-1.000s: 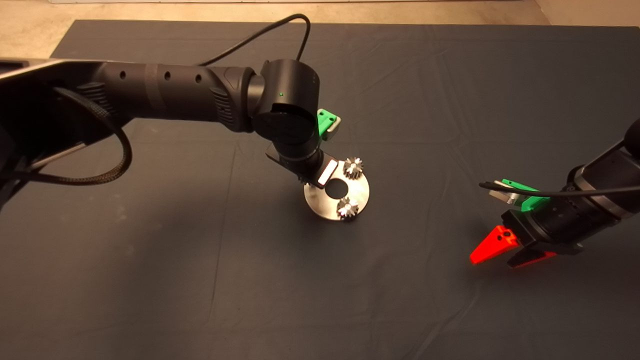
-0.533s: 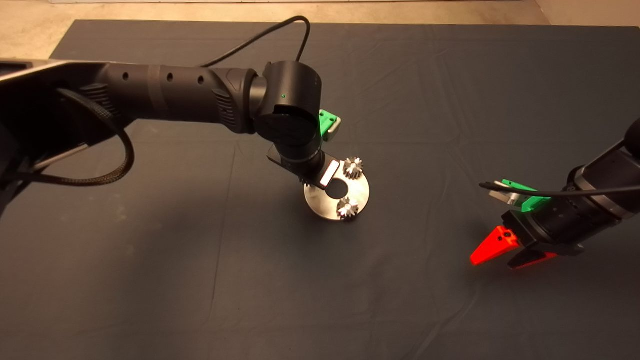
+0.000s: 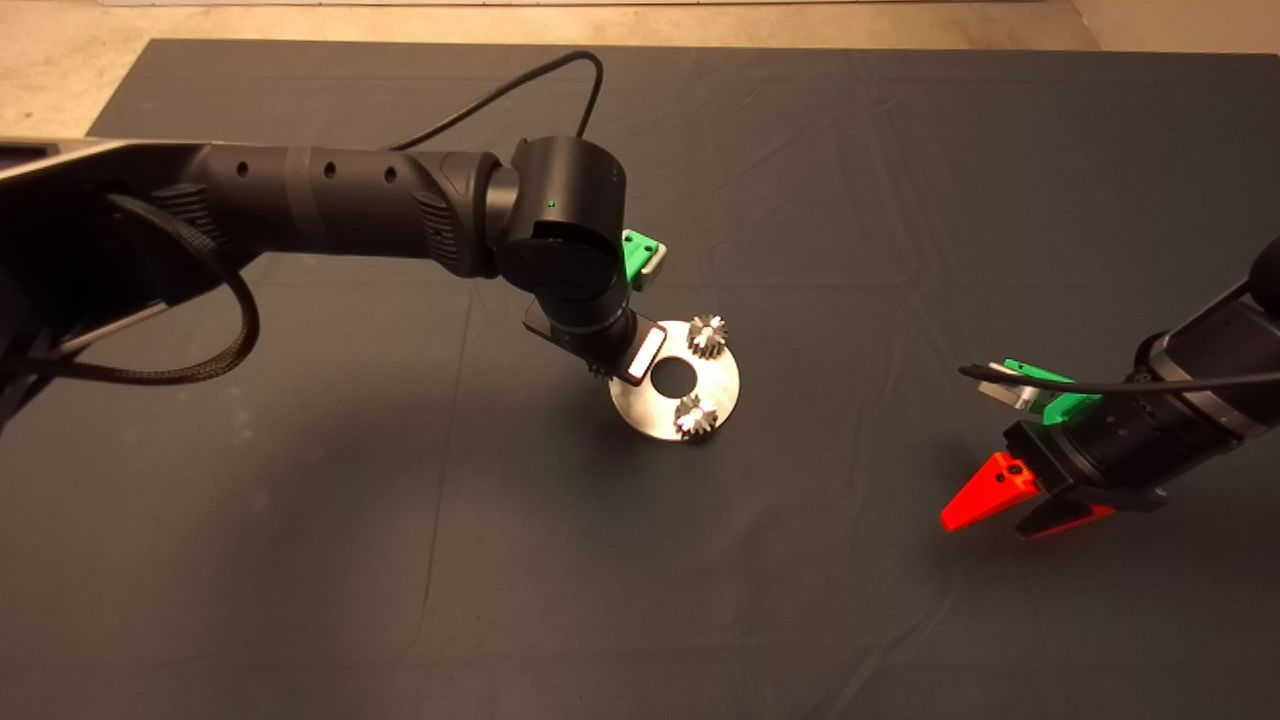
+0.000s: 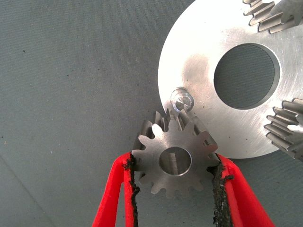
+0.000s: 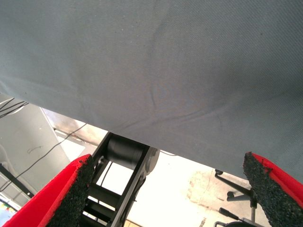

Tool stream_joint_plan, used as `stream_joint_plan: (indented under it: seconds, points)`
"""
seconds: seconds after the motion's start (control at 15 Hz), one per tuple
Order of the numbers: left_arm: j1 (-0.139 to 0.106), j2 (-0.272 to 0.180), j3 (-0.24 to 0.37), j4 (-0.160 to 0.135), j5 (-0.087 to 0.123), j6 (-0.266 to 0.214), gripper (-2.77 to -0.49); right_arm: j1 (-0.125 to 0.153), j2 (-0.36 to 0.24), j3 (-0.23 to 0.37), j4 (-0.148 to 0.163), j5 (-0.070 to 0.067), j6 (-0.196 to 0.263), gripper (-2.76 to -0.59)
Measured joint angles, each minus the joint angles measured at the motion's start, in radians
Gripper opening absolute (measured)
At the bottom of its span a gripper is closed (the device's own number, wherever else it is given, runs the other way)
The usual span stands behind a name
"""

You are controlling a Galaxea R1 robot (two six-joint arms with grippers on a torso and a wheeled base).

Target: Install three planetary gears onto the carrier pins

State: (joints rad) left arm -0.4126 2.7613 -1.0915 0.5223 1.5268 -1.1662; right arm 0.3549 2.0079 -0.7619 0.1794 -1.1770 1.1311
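Observation:
My left gripper (image 4: 175, 163) is shut on a planetary gear (image 4: 174, 161), a silvery toothed wheel held level by its rim between the two red fingers. It hangs over the edge of the shiny disc (image 4: 201, 71), just short of a bare carrier pin (image 4: 182, 100). Two other planetary gears (image 3: 707, 335) (image 3: 696, 415) sit on the disc (image 3: 725, 380) around its centre hole. In the head view the left wrist (image 3: 570, 255) hides the held gear and that pin. My right gripper (image 3: 1000, 500) rests open at the mat's right side, far from the disc.
The dark mat (image 3: 400, 560) is wrinkled and spreads well beyond the disc on all sides. A black cable (image 3: 520, 75) loops from the left wrist. The right wrist view shows the mat's edge and a black stand (image 5: 125, 161) on the floor beyond.
The left arm has shifted slightly to the left, away from the disc's centre, still holding the gear. The right arm and the two seated gears have not moved.

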Motion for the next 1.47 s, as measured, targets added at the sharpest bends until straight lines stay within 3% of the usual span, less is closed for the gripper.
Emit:
stream_joint_plan:
  seconds: [0.27, 0.67, 1.47]
  points:
    - [0.004, 0.0, 0.0, 0.004, 0.0, 0.0, -2.56, 0.0, 0.0, 0.0, 0.0, 0.0, 0.0, -1.03]
    - [0.044, 0.0, -0.021, 0.021, -0.008, 0.0, -2.56, 0.0, 0.0, 0.0, 0.001, -0.001, 0.0, -1.03]
    - [0.044, 0.007, -0.028, 0.027, -0.015, 0.004, -2.57, 0.0, -0.001, 0.0, 0.001, 0.0, 0.0, -1.03]
